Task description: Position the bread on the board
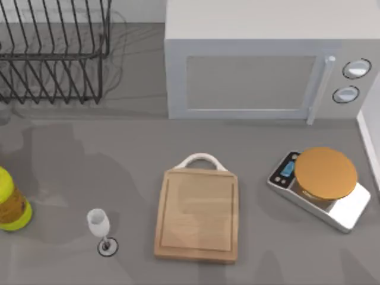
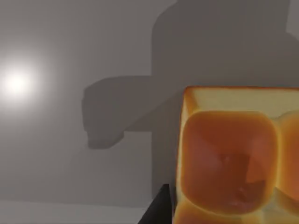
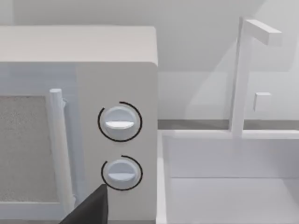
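Bread (image 2: pixel 233 163) sits close under left wrist cam; can't tell grip state; board (image 1: pixel 197 215) bare.

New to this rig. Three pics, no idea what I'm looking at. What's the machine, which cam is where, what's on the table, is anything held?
It is a simulated pair of AgileX arms at a table. The overhead camera looks down on a wooden board, a scale, a wine glass, a yellow bottle, a microwave and a dish rack. The other two cameras sit on the wrists. The left wrist view shows the bread very close. Whether it is held cannot be told. The right wrist view faces the microwave's knobs.
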